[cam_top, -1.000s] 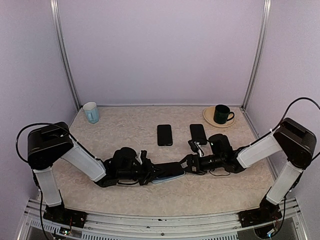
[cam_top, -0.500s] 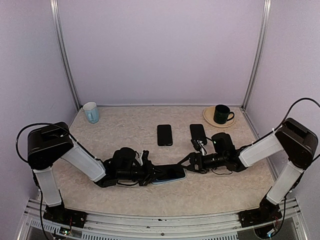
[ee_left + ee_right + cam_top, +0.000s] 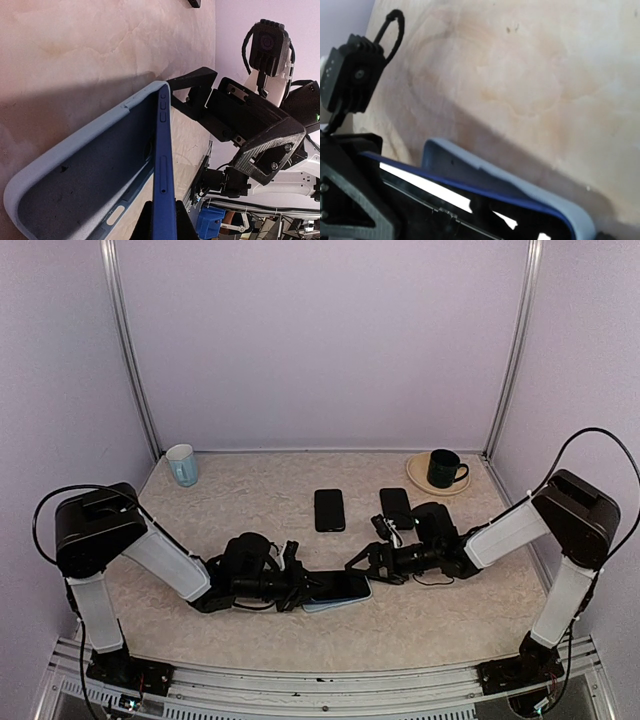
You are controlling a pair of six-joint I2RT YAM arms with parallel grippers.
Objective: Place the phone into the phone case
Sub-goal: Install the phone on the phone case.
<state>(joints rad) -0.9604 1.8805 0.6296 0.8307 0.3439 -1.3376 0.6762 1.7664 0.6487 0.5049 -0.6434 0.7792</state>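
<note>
The phone [image 3: 340, 586] has a dark blue rim and a glossy black screen. It rests tilted in the light blue phone case [image 3: 345, 598], which lies on the table. My left gripper [image 3: 292, 585] is shut on the phone's left end; in the left wrist view the fingers [image 3: 144, 222] pinch the blue rim [image 3: 164, 165] above the case's dark inside [image 3: 95, 155]. My right gripper [image 3: 362, 562] is open at the phone's right end, and one finger [image 3: 192, 80] sits at the phone's far corner. The right wrist view shows the phone [image 3: 470, 189] over the case wall [image 3: 490, 172].
Two other black phones [image 3: 329, 510] [image 3: 396, 506] lie flat behind the work area. A pale cup [image 3: 182, 464] stands at the back left. A dark mug [image 3: 441, 468] sits on a plate [image 3: 417, 477] at the back right.
My right gripper has stayed open and moved a little left over the phone's right end. The phone has settled lower into the case. The left gripper has held still.
</note>
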